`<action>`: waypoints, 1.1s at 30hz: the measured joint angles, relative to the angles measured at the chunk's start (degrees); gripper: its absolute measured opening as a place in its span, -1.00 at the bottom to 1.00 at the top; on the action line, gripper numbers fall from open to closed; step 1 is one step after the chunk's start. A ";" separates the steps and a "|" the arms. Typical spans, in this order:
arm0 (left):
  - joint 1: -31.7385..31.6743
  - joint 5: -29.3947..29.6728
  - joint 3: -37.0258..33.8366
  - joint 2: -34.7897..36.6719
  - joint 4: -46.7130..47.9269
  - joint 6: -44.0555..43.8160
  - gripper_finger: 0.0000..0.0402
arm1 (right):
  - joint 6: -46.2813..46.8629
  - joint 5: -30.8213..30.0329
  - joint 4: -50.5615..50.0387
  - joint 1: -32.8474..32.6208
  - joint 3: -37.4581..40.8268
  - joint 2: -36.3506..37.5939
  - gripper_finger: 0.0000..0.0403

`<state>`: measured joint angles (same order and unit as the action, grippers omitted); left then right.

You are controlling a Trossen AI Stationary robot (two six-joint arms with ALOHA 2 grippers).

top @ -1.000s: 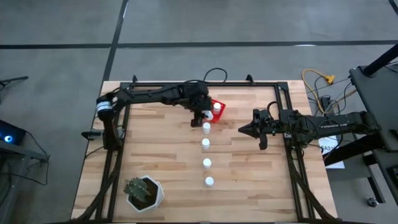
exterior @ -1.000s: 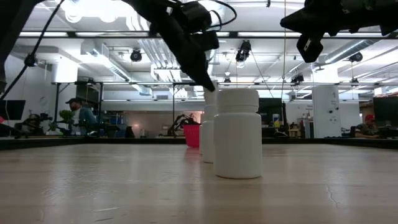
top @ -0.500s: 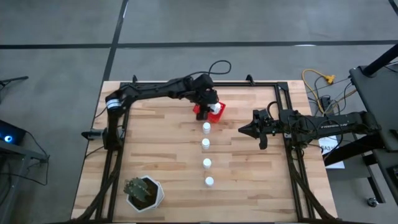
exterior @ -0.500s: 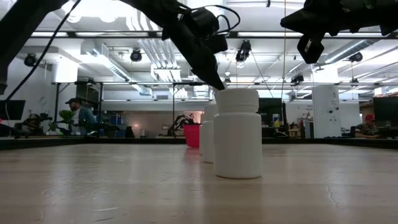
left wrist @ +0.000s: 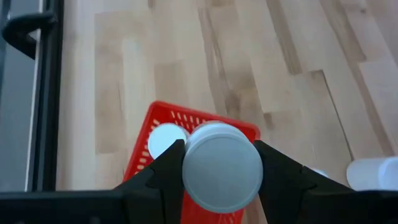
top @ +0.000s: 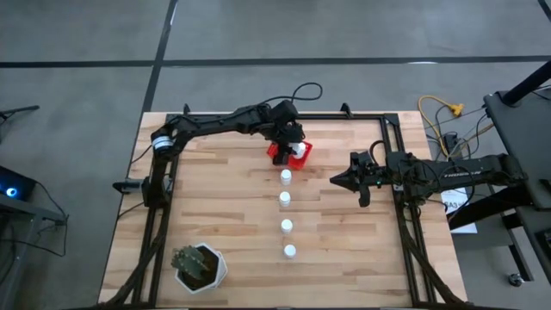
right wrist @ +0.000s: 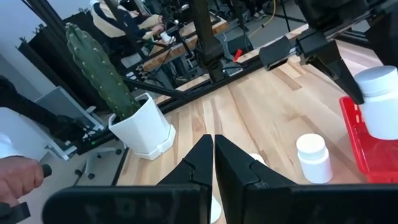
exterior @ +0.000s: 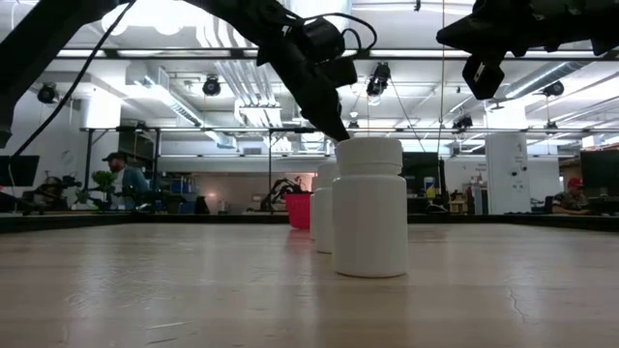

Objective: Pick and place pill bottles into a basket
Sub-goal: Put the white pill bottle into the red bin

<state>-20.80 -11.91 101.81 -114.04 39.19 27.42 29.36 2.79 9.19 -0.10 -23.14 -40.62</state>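
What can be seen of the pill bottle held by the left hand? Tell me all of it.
The held pill bottle is a small white cylinder with a white cap, plastic by its look. The left hand grips it between its two dark fingers, one on each side, and it hangs upright in the air over the red basket at the far side of the table. It touches only the fingers. Below it, another white bottle already lies in the basket.
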 joint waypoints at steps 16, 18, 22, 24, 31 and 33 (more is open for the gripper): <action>0.30 -3.18 -1.17 0.00 0.32 5.27 -0.30 | -1.06 -0.12 0.00 0.00 0.00 -0.02 -0.96; 0.39 -3.30 -1.17 -0.11 0.30 7.24 -0.30 | -1.05 -0.15 0.00 0.00 0.00 -0.02 -0.96; 0.32 -3.48 -1.17 -0.37 0.38 8.02 -0.30 | -1.02 -0.15 0.00 0.00 0.00 -0.02 -0.96; 0.26 -3.39 -1.17 -0.37 0.32 8.00 -0.30 | -1.03 -0.17 0.00 0.00 0.00 -0.02 -0.96; 0.06 -1.38 -1.22 -0.87 -1.08 -2.32 -0.30 | -1.03 -0.17 0.00 0.00 0.00 -0.02 -0.96; 0.00 -1.17 -1.26 -1.16 -0.69 -8.41 -0.30 | -1.03 -0.17 -0.02 0.00 0.00 -0.04 -0.96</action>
<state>-20.80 -13.08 100.55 -115.20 38.50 19.01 28.34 2.61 9.17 -0.10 -23.14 -40.66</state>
